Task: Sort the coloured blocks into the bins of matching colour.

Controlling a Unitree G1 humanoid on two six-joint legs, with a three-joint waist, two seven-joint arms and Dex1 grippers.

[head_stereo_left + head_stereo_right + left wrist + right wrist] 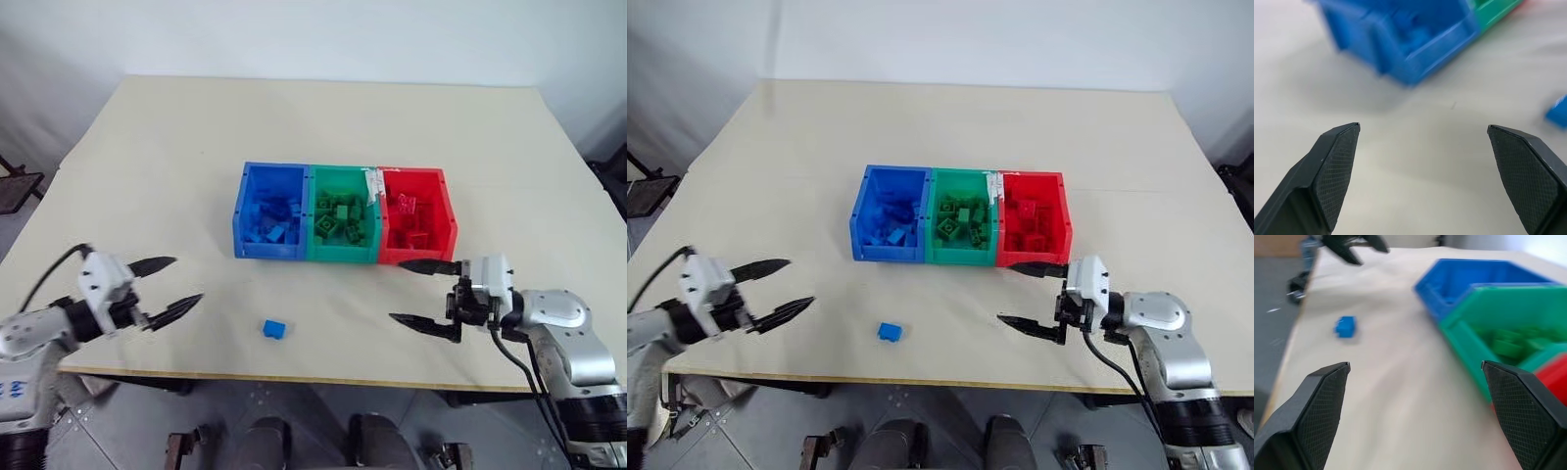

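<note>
Three joined bins stand mid-table: a blue bin (pixel 269 225), a green bin (pixel 342 227) and a red bin (pixel 417 227), each holding several blocks of its own colour. One blue block (pixel 275 329) lies alone on the table near the front edge, in front of the blue bin. My left gripper (pixel 168 290) is open and empty at the front left, pointing toward that block from its left. To the block's right, in front of the red bin, my right gripper (pixel 423 293) points left, open and empty. The right wrist view has the blue block (pixel 1345 326) ahead.
The cream table (pixel 323 127) has bare surface behind and beside the bins. Its front edge (pixel 294 378) runs just below the lone block and both grippers. A white tag (pixel 372 182) sits on the wall between the green and red bins.
</note>
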